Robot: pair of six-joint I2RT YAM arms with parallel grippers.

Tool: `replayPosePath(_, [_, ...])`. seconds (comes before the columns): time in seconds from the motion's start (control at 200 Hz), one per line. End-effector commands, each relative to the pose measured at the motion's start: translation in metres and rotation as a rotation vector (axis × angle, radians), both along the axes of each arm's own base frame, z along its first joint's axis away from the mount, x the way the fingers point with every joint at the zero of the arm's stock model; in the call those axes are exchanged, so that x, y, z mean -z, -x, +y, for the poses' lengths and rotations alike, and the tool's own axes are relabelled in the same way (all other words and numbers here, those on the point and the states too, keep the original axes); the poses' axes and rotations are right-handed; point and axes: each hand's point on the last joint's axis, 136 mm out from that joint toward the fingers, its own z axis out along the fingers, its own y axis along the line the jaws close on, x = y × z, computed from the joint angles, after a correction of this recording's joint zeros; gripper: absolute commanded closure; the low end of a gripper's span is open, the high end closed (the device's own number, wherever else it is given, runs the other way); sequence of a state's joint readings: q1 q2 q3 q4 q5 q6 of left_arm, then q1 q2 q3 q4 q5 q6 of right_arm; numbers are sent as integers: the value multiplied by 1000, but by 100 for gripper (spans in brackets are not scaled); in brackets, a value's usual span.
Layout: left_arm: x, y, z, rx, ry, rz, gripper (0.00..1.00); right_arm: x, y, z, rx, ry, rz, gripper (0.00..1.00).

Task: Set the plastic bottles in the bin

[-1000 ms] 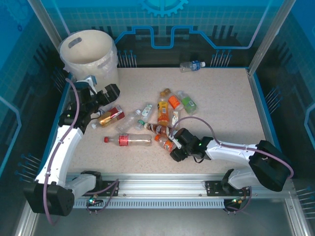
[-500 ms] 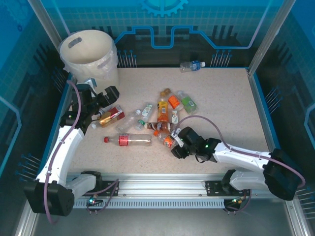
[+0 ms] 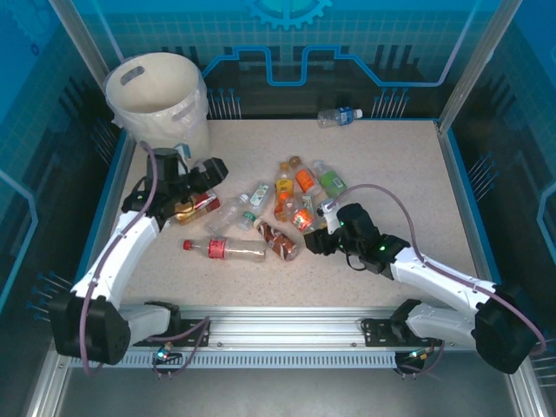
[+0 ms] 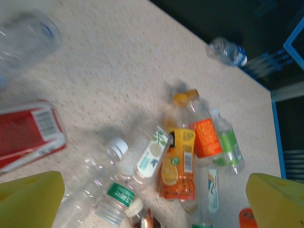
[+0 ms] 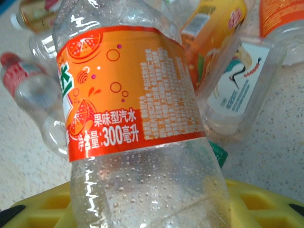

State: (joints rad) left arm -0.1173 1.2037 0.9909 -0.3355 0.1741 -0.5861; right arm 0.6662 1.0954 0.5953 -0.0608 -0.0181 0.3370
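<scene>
The cream-white bin (image 3: 156,91) stands at the back left corner. Several plastic bottles lie in a loose pile (image 3: 295,187) mid-table. My right gripper (image 3: 320,229) is shut on a clear bottle with an orange label (image 5: 128,90), whose body sits between the yellow fingers (image 5: 266,204). My left gripper (image 3: 198,178) hovers open over an amber bottle with a red label (image 3: 193,207). Between its yellow fingertips (image 4: 31,199), the left wrist view shows a green-labelled clear bottle (image 4: 102,190), a white-labelled one (image 4: 148,154) and an orange juice bottle (image 4: 179,164).
A long clear bottle with a red label (image 3: 228,249) lies near the front, a brown one (image 3: 280,241) beside it. A lone blue-labelled bottle (image 3: 339,115) rests at the back edge. Bare tabletop (image 3: 400,182) spreads to the right.
My right gripper closed on the orange-labelled bottle and carried it up and back. My left gripper swung right, toward the pile, still open.
</scene>
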Motion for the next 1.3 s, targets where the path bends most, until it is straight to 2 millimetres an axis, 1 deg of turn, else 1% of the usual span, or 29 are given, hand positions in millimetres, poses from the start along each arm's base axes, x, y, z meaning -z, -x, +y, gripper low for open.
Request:
replayPosePath(0.0, [-3, -1, -38, 112, 93, -17, 1, -45, -17, 15, 10, -176, -30, 59])
replayPosePath(0.14, [-12, -1, -84, 252, 200, -89, 1, -63, -25, 21, 9, -253, -21, 59])
replayPosePath(0.31, [-24, 6, -135, 389, 277, -131, 1, -77, -29, 39, -37, -330, 43, 59])
replayPosePath(0.37, [-28, 9, -150, 414, 277, -141, 1, -82, -30, 45, -55, -348, 62, 60])
replayPosePath(0.46, [-34, 10, -163, 415, 266, -169, 1, -87, -32, 50, -65, -366, 72, 60])
replayPosePath(0.62, [-39, 6, -175, 401, 283, -193, 1, -100, -36, 61, -96, -414, 73, 59])
replayPosePath(0.75, [-45, 7, -186, 454, 309, -211, 1, -102, -39, 65, -94, -434, 99, 59])
replayPosePath(0.92, [-44, 7, -187, 451, 303, -218, 6, -105, -40, 68, -99, -462, 103, 58])
replayPosePath(0.98, [-43, 7, -185, 442, 301, -217, 10, -106, -39, 70, -106, -472, 106, 58])
replayPosePath(1.135, [-45, 7, -189, 455, 330, -230, 28, -109, -37, 73, -126, -505, 112, 57])
replayPosePath(1.21, [-47, 7, -190, 464, 344, -241, 35, -111, -36, 75, -134, -520, 109, 55])
replayPosePath(1.296, [-48, 7, -191, 464, 352, -255, 42, -111, -34, 77, -153, -518, 104, 51])
